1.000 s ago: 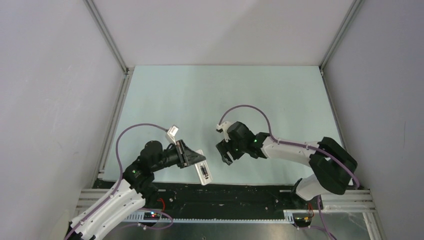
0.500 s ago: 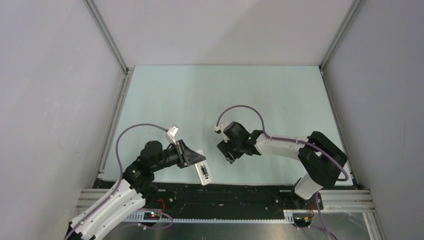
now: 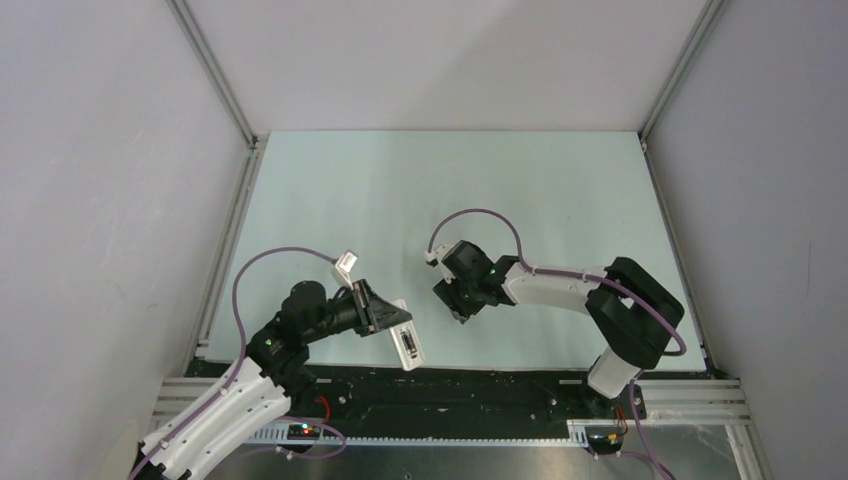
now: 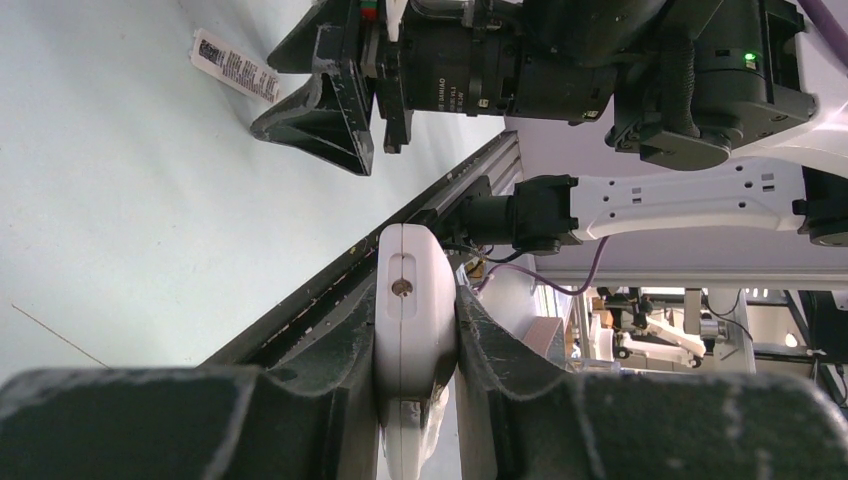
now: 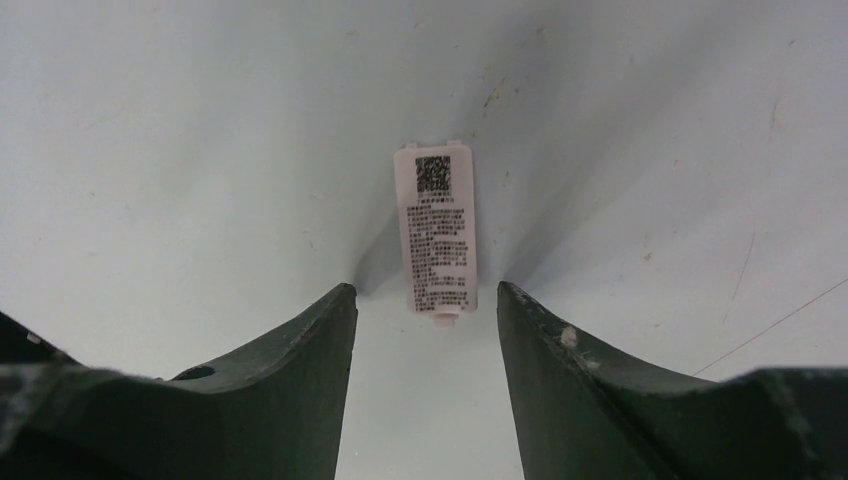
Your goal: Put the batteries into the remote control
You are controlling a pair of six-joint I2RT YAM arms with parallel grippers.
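Note:
My left gripper (image 3: 385,318) is shut on the remote control (image 3: 406,345), a slim white handset held clear of the table near the front edge. In the left wrist view the remote (image 4: 412,340) stands edge-on, pinched between both pads. My right gripper (image 3: 455,305) points down at the table's middle with its jaws open. In the right wrist view a small pale cover plate (image 5: 436,228) with printed text lies flat on the table, its near end between the open fingertips and apart from both. The plate (image 4: 235,68) also shows in the left wrist view. The batteries show in the remote's open compartment.
A black rail (image 3: 450,385) runs along the table's near edge. White walls with aluminium posts (image 3: 215,75) close in the left, right and back. A purple cable (image 3: 480,215) loops above the right wrist, and a white tag (image 3: 345,262) hangs on the left arm's cable.
The right arm has shifted a little left and its jaws have narrowed round the cover plate. The left arm and the remote have not moved.

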